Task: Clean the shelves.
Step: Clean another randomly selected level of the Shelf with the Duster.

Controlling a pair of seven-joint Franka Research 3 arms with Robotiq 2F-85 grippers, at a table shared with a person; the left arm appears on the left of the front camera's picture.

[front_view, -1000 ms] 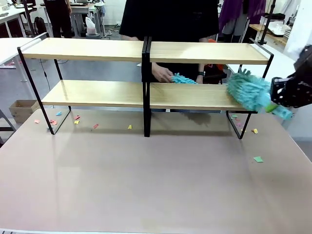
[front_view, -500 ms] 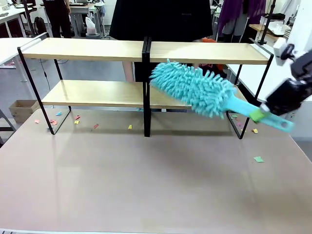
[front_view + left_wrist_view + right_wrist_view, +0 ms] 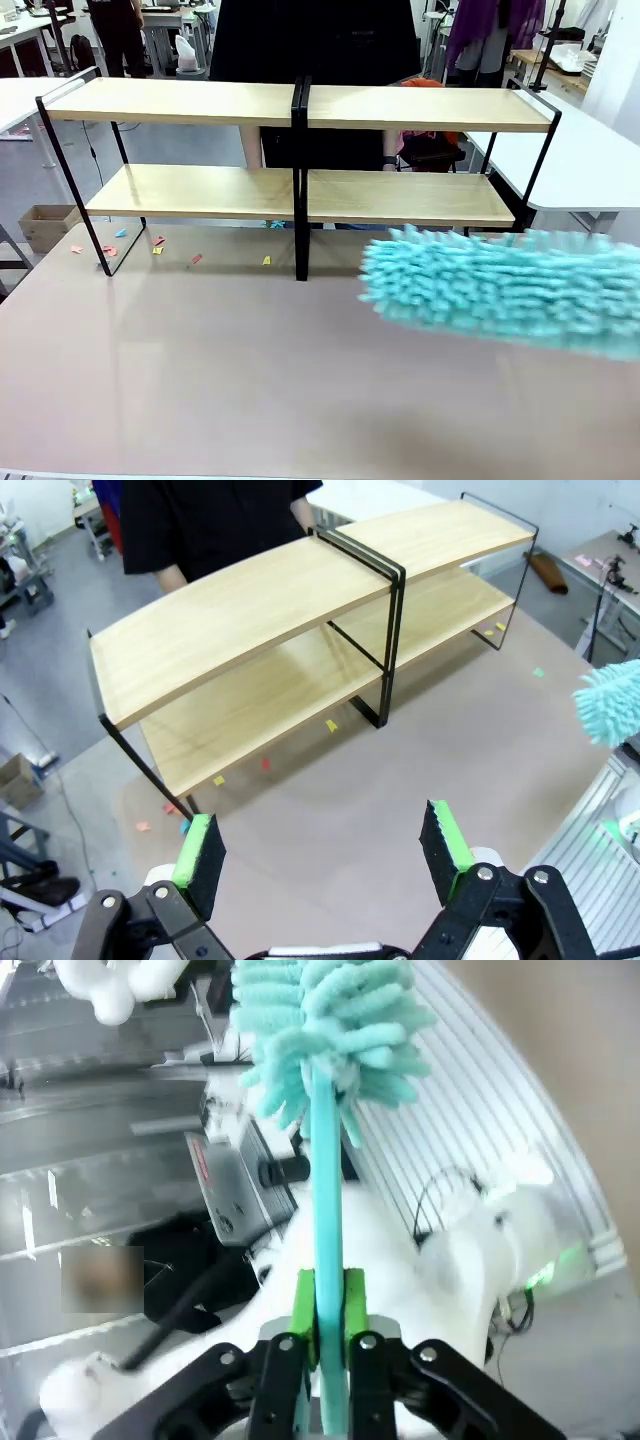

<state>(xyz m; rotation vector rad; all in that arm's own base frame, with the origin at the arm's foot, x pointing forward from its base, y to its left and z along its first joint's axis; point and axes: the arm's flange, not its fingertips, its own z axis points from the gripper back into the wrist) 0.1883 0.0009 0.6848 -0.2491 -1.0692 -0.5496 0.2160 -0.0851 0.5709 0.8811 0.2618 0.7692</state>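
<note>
I see the fluffy turquoise microfibre duster (image 3: 505, 290) sweeping low across the near right of the beige tabletop (image 3: 200, 370), blurred and close to the front camera. A second ago its head was on the right end of the lower right board, and half a second ago it was swung up in front of the middle post; now it has come right off the rack and hangs over the table on my side.

My right gripper (image 3: 325, 1310) is clamped tight on the duster's thin turquoise handle, the green pads (image 3: 303, 1305) pressing it from both sides, with the mop head pointing away from the wrist. My left gripper (image 3: 325, 845) hangs high above the near left of the table with its jaws spread wide and nothing between them.

The wide two-tier shelves of light wood boards on a thin black metal frame (image 3: 300, 195) stand across the far half of the table, all four boards bare. Small coloured paper scraps (image 3: 158, 244) lie on the tabletop under and in front of the left unit.

The person in dark clothing (image 3: 320, 40) stands behind the shelves; the hand that was at the lower board has gone.

I judge the right unit's lower board swept, and the left unit remains.
</note>
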